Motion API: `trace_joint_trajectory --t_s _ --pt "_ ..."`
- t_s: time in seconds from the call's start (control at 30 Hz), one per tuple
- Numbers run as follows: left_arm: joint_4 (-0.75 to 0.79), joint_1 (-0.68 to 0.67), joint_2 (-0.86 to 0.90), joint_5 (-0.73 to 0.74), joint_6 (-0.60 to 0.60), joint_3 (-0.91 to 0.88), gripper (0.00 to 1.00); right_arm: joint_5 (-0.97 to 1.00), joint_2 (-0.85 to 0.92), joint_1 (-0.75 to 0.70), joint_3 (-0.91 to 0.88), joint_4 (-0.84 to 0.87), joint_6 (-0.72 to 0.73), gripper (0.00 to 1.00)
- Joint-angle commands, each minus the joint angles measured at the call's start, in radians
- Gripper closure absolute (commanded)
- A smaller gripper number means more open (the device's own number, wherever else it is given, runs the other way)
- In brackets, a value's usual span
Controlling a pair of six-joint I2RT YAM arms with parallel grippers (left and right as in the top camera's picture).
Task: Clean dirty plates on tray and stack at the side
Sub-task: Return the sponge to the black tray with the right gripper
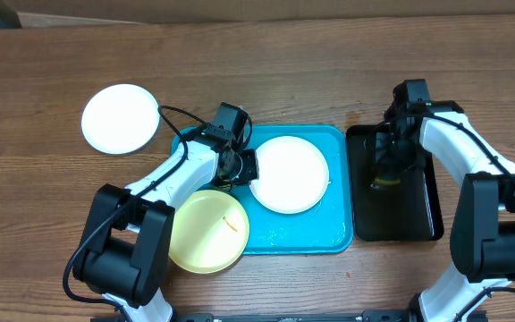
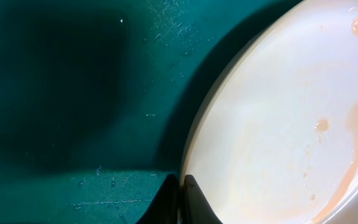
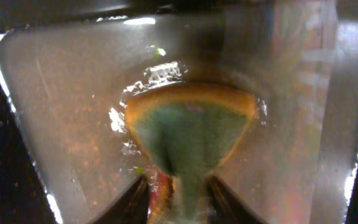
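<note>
Jaws at plate rim and at sponge

Left jaws are sitting closed at the left rim of the white plate (image 1: 289, 174) lying in the blue tray (image 1: 293, 240); whether the rim is pinched cannot be told. Orange smears (image 2: 322, 124) are showing on that plate. Right jaws are standing narrowly apart astride a green-and-orange sponge (image 3: 191, 130) in the wet black tray (image 1: 418, 224); grip unclear. Yellow-green plate (image 1: 206, 231) is overlapping the blue tray's near-left corner. Second white plate (image 1: 120, 118) is lying on the counter (image 1: 284, 72), well apart to the left.

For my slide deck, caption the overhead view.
Left arm holds a white plate over the cyan tray; right arm over the black tray.
</note>
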Motion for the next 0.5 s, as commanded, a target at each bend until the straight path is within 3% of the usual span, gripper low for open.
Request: trace_joint_trajectory --t_s 0.0,0.13,0.47 --pt "0.002 -0.002 0.006 0.008 0.005 -0.002 0.96 0.016 -0.03 0.003 -0.023 0.005 0.001 0.59" --pt "0.002 -0.002 0.006 0.008 0.005 -0.002 0.96 0.015 -0.03 0.003 -0.024 -0.012 0.005 0.53" --pt "0.002 -0.002 0.006 0.008 0.005 -0.002 0.96 0.016 -0.028 0.003 -0.066 0.015 0.031 0.5"
